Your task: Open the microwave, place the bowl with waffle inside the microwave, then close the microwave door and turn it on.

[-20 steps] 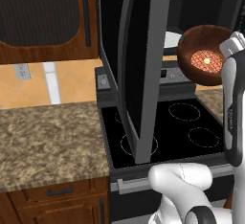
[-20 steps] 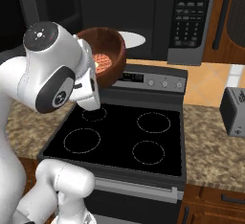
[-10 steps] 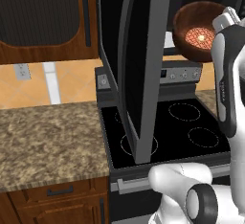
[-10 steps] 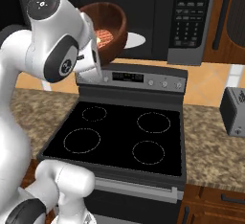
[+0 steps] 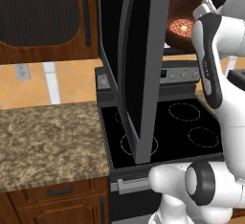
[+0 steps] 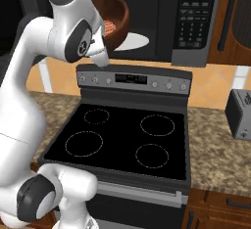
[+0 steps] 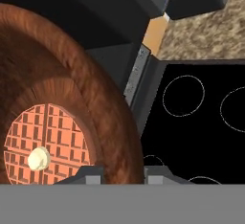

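Placing step: microwave door (image 5: 139, 70) swung wide, and the gripper (image 7: 123, 171) pinches the bowl (image 6: 113, 20) by its rim, waffle (image 7: 45, 144) inside, high above the stove (image 6: 122, 137) at the microwave (image 6: 162, 15) mouth. Next: ease it onto the white turntable (image 6: 133, 40), level.

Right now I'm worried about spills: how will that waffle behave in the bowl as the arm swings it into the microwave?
The waffle lies loose and flat on the bowl's floor, so it probably slides rather than rolls. It looks thin and light, so a sudden tilt could shift it. The bowl's high walls should likely keep it in. The gripper pinches the rim, so the bowl may tip slightly.
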